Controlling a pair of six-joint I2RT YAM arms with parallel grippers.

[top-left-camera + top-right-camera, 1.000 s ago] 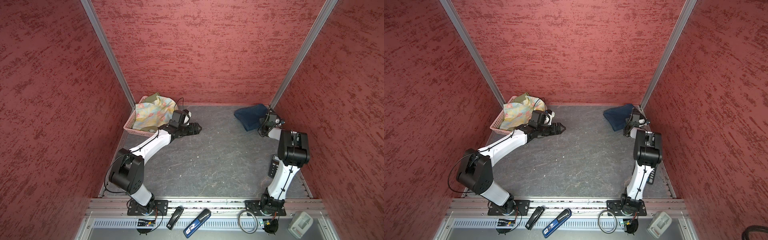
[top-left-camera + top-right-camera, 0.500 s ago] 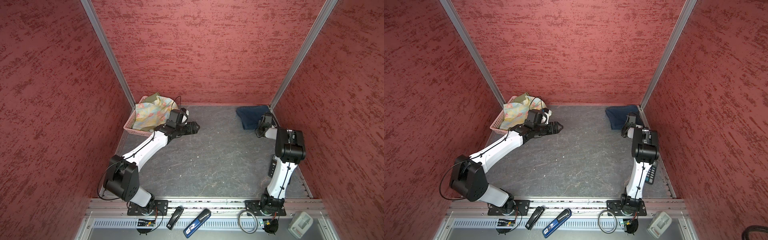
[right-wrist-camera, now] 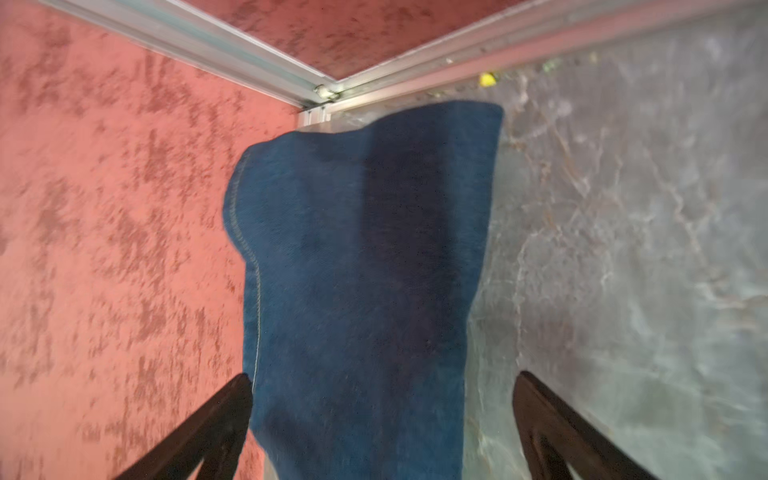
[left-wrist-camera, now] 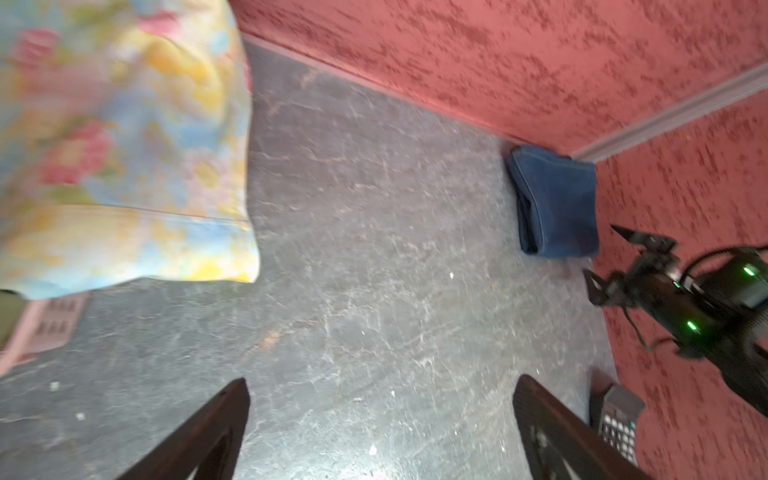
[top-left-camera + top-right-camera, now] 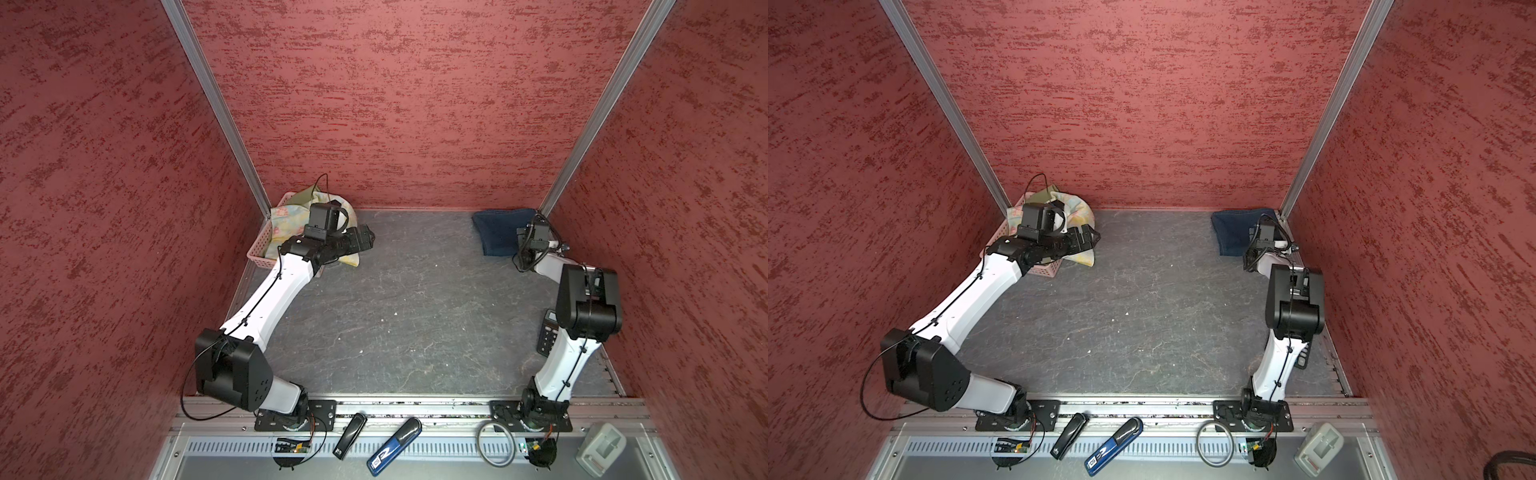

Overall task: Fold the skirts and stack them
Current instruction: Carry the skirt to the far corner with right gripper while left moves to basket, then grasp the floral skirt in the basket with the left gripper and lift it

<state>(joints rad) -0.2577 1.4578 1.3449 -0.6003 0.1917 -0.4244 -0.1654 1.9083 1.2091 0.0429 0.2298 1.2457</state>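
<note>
A: In a top view, denim skirt (image 5: 496,232) lay folded, well apart from the basket (image 5: 258,254); floral skirt (image 5: 279,218) overhung its rim.
B: Left wrist: left gripper (image 4: 382,380) gaped empty. Right wrist: right gripper (image 3: 382,376) gaped above denim; best lifted straight, sparing the fold.

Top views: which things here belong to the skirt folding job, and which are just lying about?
Job: denim skirt, folded in the far right corner; floral skirt, spilling over the pink basket; olive skirt, barely showing behind it; the basket itself.
Lying about: keypad device, black gadget, blue gadget, cable ring, grey box.
</note>
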